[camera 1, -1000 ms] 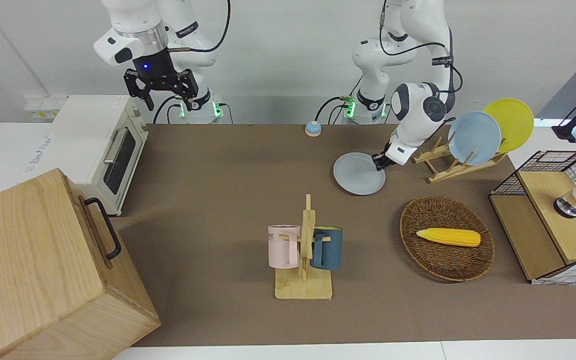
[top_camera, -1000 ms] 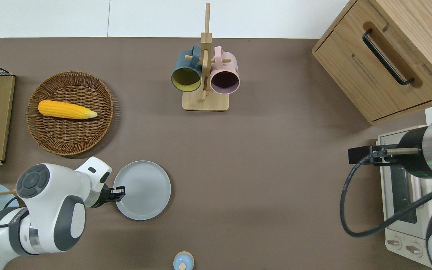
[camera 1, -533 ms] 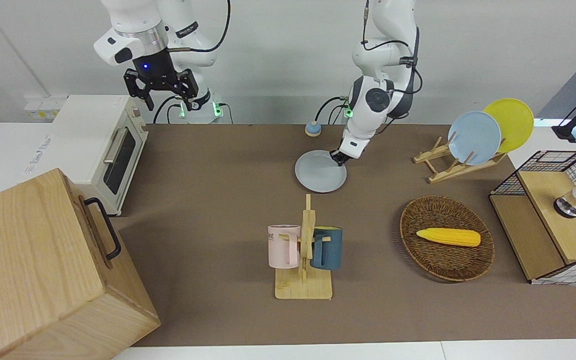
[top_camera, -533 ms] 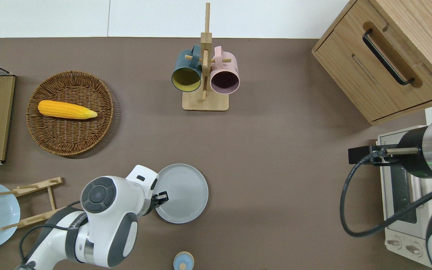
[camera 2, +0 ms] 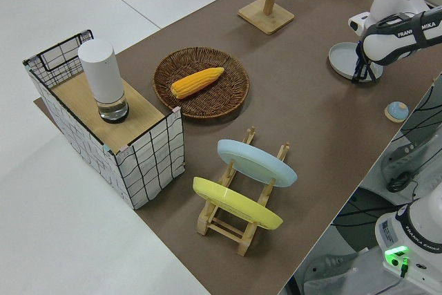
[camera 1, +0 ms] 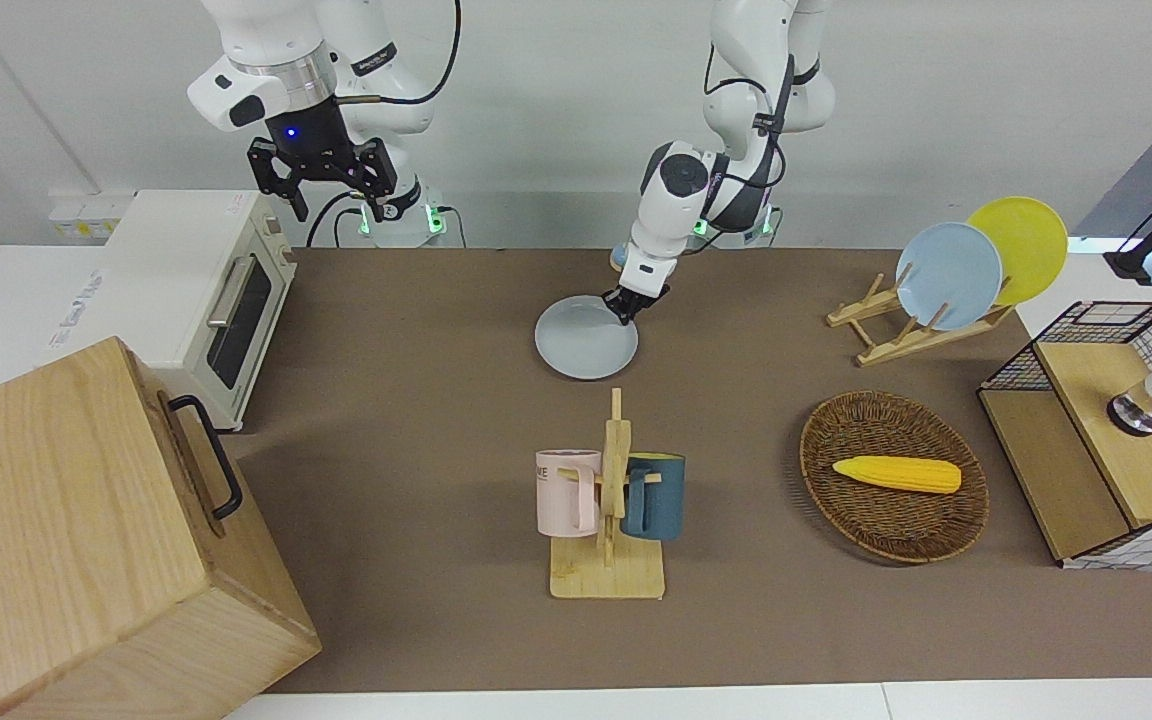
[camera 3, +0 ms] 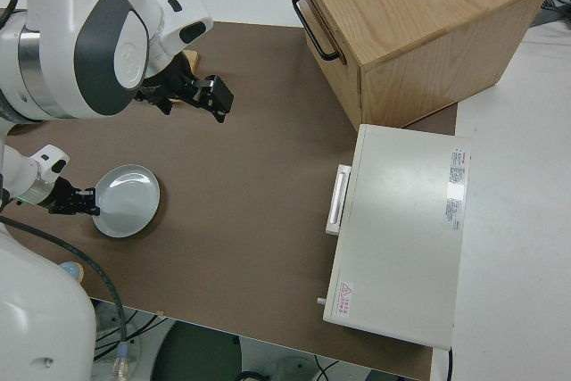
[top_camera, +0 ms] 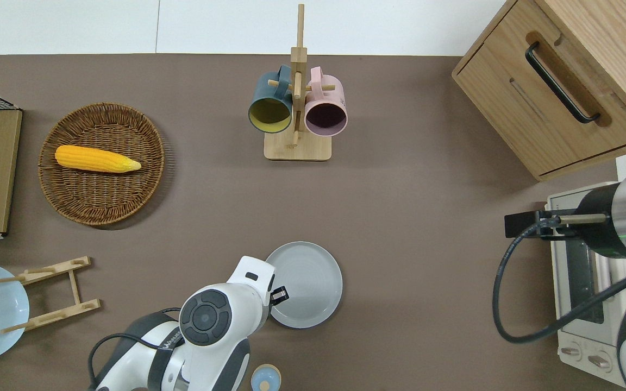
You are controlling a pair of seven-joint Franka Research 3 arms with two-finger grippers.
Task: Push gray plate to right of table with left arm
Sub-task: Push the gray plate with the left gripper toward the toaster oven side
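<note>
The gray plate (camera 1: 586, 337) lies flat on the brown table (camera 1: 416, 420), nearer to the robots than the mug rack and about midway along the table's length. It also shows in the overhead view (top_camera: 306, 285) and the right side view (camera 3: 128, 200). My left gripper (camera 1: 626, 305) is shut and low at the table, its tips against the plate's rim on the side toward the left arm's end (top_camera: 279, 296). My right arm is parked, its gripper (camera 1: 316, 188) open.
A wooden mug rack (top_camera: 296, 108) holds a pink and a blue mug. A wicker basket (top_camera: 101, 163) with corn, a plate rack (camera 1: 946, 280) and a wire crate (camera 1: 1106, 430) stand at the left arm's end. A toaster oven (camera 1: 206, 290) and wooden cabinet (camera 1: 86, 540) stand at the right arm's end. A small blue knob (top_camera: 265, 378) lies near the robots.
My left gripper has slid the gray plate along the table toward the right arm's end, from beside the plate rack to about mid-table. The right arm has not moved.
</note>
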